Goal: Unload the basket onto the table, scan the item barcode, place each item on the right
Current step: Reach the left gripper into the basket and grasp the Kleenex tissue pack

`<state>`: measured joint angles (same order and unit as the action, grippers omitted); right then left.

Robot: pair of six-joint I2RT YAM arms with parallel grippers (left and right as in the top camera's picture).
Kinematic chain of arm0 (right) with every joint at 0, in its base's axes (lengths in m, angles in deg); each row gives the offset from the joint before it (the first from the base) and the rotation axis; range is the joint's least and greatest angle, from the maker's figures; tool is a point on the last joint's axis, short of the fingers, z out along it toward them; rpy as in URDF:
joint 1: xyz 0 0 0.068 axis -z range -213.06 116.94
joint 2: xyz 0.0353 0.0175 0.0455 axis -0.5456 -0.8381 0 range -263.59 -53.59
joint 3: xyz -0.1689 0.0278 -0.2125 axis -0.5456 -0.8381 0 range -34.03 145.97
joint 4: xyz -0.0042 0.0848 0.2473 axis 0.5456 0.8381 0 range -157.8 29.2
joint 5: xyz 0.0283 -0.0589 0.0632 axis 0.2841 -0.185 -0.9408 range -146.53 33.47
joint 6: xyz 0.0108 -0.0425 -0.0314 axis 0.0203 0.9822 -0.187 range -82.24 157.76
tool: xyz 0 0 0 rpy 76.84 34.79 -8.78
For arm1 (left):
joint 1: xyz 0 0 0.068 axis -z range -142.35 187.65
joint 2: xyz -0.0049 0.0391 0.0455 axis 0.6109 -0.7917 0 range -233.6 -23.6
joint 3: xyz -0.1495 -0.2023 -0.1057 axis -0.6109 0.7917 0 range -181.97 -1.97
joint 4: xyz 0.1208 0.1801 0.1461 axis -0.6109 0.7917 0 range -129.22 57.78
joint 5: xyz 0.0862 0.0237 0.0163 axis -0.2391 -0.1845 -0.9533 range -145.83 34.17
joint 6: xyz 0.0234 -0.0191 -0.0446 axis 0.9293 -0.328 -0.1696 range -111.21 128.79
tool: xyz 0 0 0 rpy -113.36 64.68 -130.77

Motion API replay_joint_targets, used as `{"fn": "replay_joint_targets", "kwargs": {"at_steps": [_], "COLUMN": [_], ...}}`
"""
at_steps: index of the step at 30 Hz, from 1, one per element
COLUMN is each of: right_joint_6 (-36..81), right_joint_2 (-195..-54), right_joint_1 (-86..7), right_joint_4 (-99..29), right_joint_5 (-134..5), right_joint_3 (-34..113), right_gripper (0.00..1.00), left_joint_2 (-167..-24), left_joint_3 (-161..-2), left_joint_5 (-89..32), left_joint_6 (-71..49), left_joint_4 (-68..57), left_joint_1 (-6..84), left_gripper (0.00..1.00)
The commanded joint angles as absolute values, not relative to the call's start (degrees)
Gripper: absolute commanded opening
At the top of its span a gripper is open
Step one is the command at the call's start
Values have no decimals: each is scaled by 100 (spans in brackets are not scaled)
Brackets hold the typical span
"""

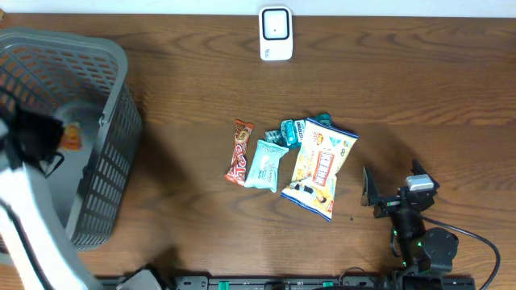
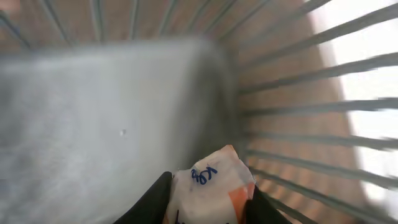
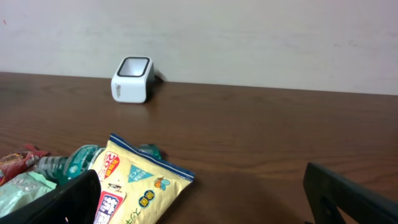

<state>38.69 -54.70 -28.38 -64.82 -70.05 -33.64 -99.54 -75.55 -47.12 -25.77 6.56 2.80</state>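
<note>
A small white-and-orange packet point(image 2: 211, 180) is clamped by the left gripper point(image 2: 208, 202) inside the grey slatted plastic basket point(image 1: 113, 121), well apart from the white box-shaped scanner point(image 1: 275, 34) (scan judged outstanding); the right gripper point(image 3: 205, 196) is held open, empty.

The left arm point(image 1: 20, 217) is extended along the table's left edge with the left gripper point(image 1: 66, 137) lowered and clamped on a small packet point(image 2: 214, 183), while the right arm point(image 1: 423, 246) is folded low near the table's front right corner, the right gripper point(image 1: 393, 184) spread wide open.
</note>
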Motion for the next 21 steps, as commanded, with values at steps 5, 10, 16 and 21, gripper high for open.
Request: {"fn": "replay_joint_targets", "kwargs": {"at_steps": [5, 10, 16, 21], "right_joint_6": [3954, 3954, 3954, 3954], "right_joint_2": [-5461, -5461, -5461, -5461], "right_joint_1": [-2822, -2822, -2822, -2822], "right_joint_4": [-6458, -6458, -6458, -6458], "right_joint_5": [-7018, -7018, -7018, -7018], "right_joint_3": [-3371, -3371, -3371, -3371], "right_gripper": [99, 99, 99, 99], "left_joint_2": [-7723, -7207, -7445, -7935], "left_joint_3": [-7657, -7655, -7631, -7561], "left_joint_5": [-2715, -2350, -3362, -3298], "left_joint_6": [-3218, -3461, -3482, -3467], "left_joint_4": [357, 355, 353, 497], "left_joint_1": [431, 1323, 2357, 3076], "left_gripper": [26, 26, 23, 23]}}
